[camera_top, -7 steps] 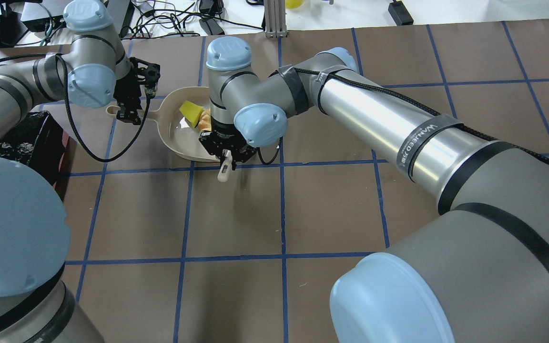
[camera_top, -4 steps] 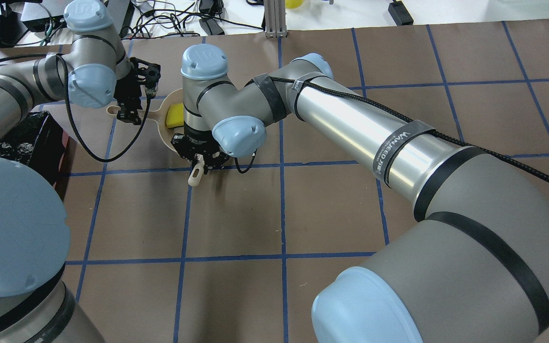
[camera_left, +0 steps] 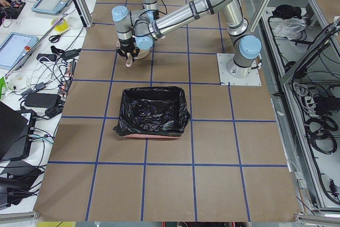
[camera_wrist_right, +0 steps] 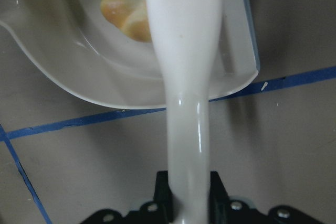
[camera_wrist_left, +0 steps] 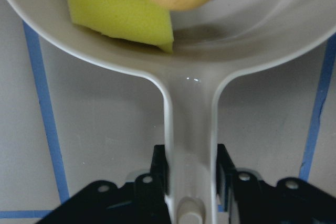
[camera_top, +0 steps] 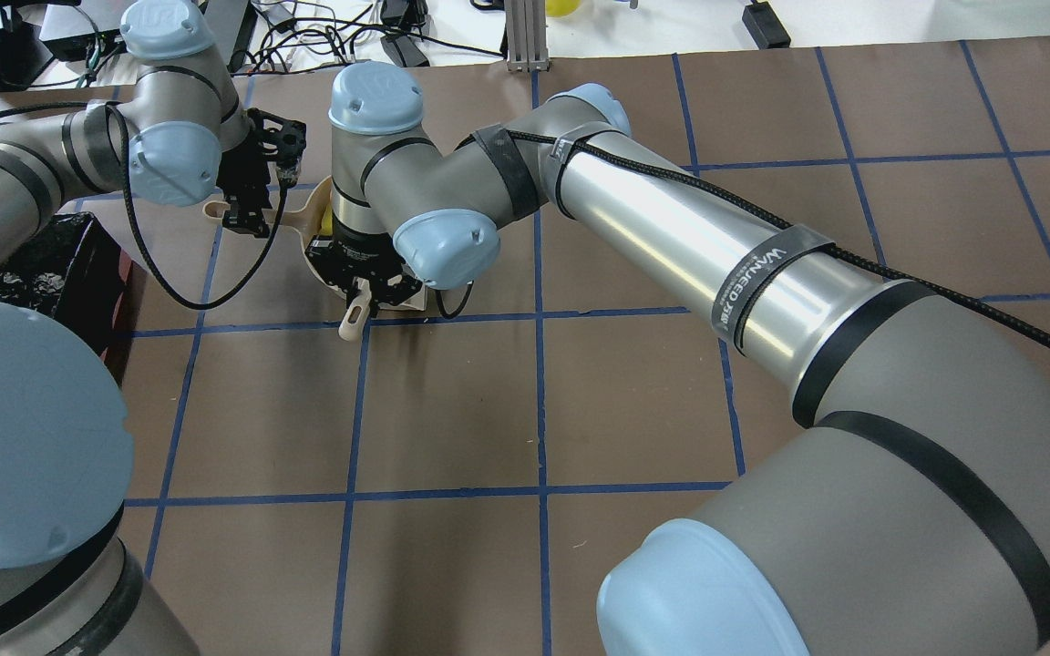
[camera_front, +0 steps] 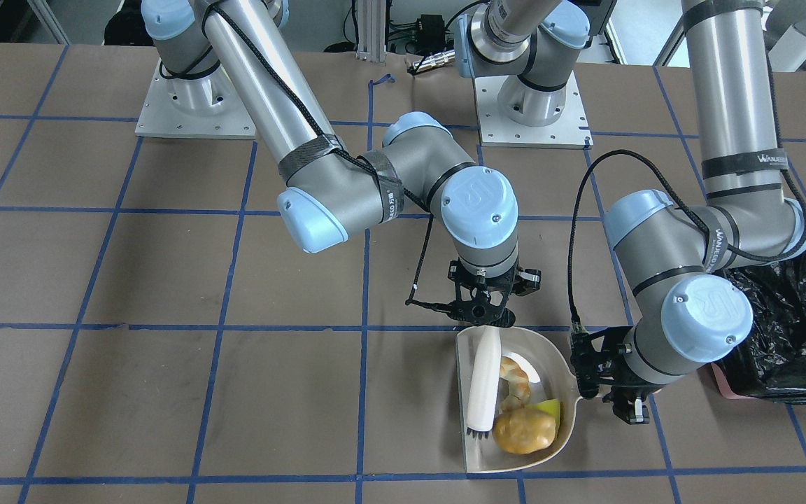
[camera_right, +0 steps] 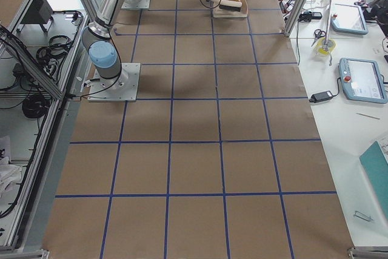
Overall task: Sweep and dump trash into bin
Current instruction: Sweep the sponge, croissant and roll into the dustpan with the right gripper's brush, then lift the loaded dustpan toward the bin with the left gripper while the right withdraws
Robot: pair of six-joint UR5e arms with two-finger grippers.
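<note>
The beige dustpan (camera_front: 474, 448) lies on the table and holds all three trash items: the golden-brown potato lump (camera_front: 525, 430), the tan croissant piece (camera_front: 515, 372) and the yellow sponge wedge (camera_front: 548, 408). My left gripper (camera_front: 604, 383) is shut on the dustpan handle (camera_wrist_left: 190, 145). My right gripper (camera_front: 488, 318) is shut on the handle of a white brush (camera_front: 483, 381), whose head lies inside the pan beside the trash. The bin (camera_front: 788, 329), lined with a black bag, stands just beyond my left arm. In the overhead view my right wrist (camera_top: 363, 282) hides most of the pan.
Brown table covering with a blue tape grid. The bin (camera_left: 151, 112) sits well in from the table's left end. Both arm bases (camera_front: 193, 105) are at the robot's side. Cables and equipment (camera_top: 324, 36) lie past the far edge.
My right arm has moved left across the dustpan with the brush, toward the handle side. The sponge is now mostly hidden under my right wrist in the overhead view. The left arm has stayed still.
</note>
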